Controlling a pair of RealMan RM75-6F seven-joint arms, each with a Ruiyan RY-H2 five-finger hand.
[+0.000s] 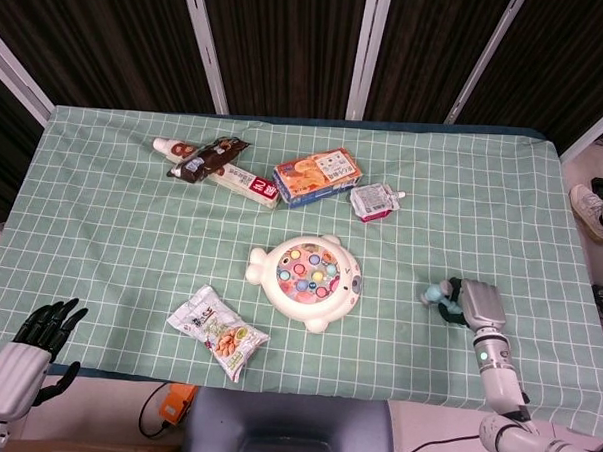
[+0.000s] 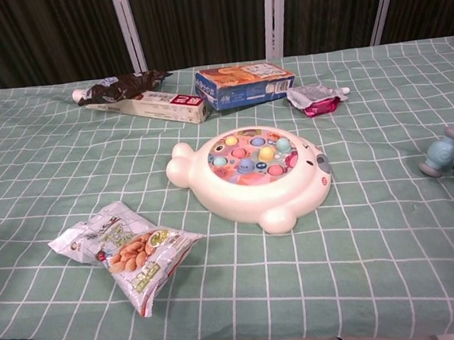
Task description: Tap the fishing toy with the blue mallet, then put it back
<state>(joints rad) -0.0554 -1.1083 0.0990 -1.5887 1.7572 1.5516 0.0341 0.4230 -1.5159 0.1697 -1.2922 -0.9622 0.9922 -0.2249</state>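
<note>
Two hands are mine to run, and only one is working. My right hand (image 1: 479, 304) is curled around the handle of the blue mallet (image 1: 440, 296), down at about four o'clock on the table (image 1: 111, 238), with the mallet's head poking out toward the middle. From the chest view the head (image 2: 440, 154) looks still down on the cloth, though the hand itself is nearly cut off at the frame edge there. My left hand (image 1: 38, 343) hangs off the near edge at about seven o'clock, fingers spread, holding nothing.

I judge the mallet gripped but not yet lifted, and the tap not yet made. The fishing toy (image 1: 307, 278) sits close to the centre, well apart from the mallet, at roughly nine o'clock from it. What the next move calls for is a lift and a carry across toward the toy, head kept up, then a short downward tap on the coloured top and a return to the same patch of cloth.

Room is generous on that line: only bare green check lies between mallet and toy. The snack bag (image 1: 219, 333) lies at seven o'clock from the toy, and the carton (image 1: 318, 177), the pouch (image 1: 374, 202) and the long box with its dark wrapper (image 1: 216, 166) sit toward twelve, all out of the way. My one worry is the near table edge, which lies close beneath my right wrist.
</note>
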